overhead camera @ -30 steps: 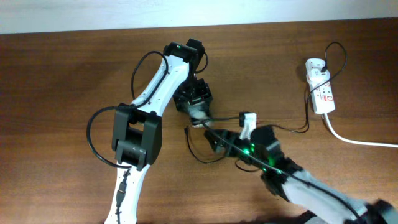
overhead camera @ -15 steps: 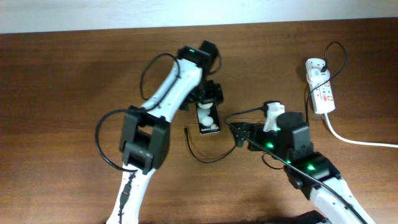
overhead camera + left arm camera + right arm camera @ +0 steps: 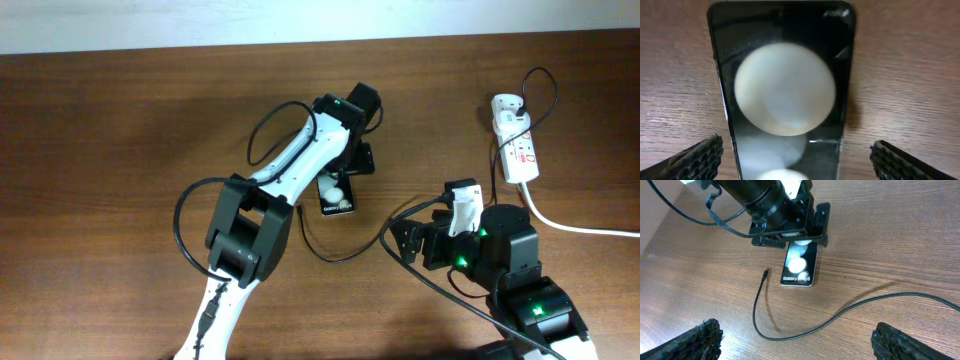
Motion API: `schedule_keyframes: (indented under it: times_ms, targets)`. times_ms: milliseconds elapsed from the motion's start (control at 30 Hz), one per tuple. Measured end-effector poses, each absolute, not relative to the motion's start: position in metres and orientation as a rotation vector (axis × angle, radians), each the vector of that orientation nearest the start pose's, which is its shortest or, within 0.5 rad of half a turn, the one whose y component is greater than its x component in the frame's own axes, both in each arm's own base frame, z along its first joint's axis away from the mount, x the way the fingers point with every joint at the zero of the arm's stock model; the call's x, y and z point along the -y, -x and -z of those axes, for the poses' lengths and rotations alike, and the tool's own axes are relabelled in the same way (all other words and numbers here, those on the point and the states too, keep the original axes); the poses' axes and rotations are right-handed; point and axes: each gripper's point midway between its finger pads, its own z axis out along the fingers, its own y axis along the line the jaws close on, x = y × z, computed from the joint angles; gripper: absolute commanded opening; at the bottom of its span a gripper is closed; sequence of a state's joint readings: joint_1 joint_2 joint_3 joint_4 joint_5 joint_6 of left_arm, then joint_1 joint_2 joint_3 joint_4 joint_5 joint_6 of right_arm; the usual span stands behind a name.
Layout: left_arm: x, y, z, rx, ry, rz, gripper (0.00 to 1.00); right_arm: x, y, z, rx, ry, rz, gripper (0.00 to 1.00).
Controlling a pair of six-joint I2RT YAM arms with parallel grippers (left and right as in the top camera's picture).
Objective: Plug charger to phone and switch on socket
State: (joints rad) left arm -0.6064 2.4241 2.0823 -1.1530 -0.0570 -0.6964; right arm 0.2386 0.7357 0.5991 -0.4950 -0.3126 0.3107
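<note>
Phone (image 3: pixel 337 198) lies face up near overhead centre, glare spots on the glass. Charger tip (image 3: pixel 765 272) rests on table (image 3: pixel 120 120) just left of the phone's lower end, apart, not plugged in; its cable loops below and runs right. Left gripper (image 3: pixel 792 240) over the phone's upper end, fingers (image 3: pixel 695 160) spread either side, not clamping. Right gripper (image 3: pixel 797 330) lower right of overhead, spread wide, empty. Socket (image 3: pixel 517 148) upper right, well apart
</note>
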Motion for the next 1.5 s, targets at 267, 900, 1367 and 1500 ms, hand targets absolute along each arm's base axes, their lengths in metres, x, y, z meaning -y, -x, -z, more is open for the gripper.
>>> schedule_keyframes:
  times_ms: [267, 900, 1367, 1500]
  targets:
    - [0.269, -0.404, -0.006, -3.061, 0.159, -0.014, 0.99, -0.115, -0.246, -0.176, -2.243, 0.105, -0.647, 0.99]
    - [0.270, -0.398, -0.002, -3.091, 0.205, -0.007, 0.03, -0.115, -0.246, -0.175, -2.247, 0.104, -0.647, 0.98]
    - [0.268, -0.408, -0.060, -3.165, 0.294, 0.120, 0.00, -0.130, -0.258, -0.145, -2.357, 0.128, -0.724, 0.99]
    - [0.275, -0.406, -0.065, -3.236, 0.367, 0.351, 0.00, -0.159, -0.284, -0.108, -2.423, 0.130, -0.912, 0.99]
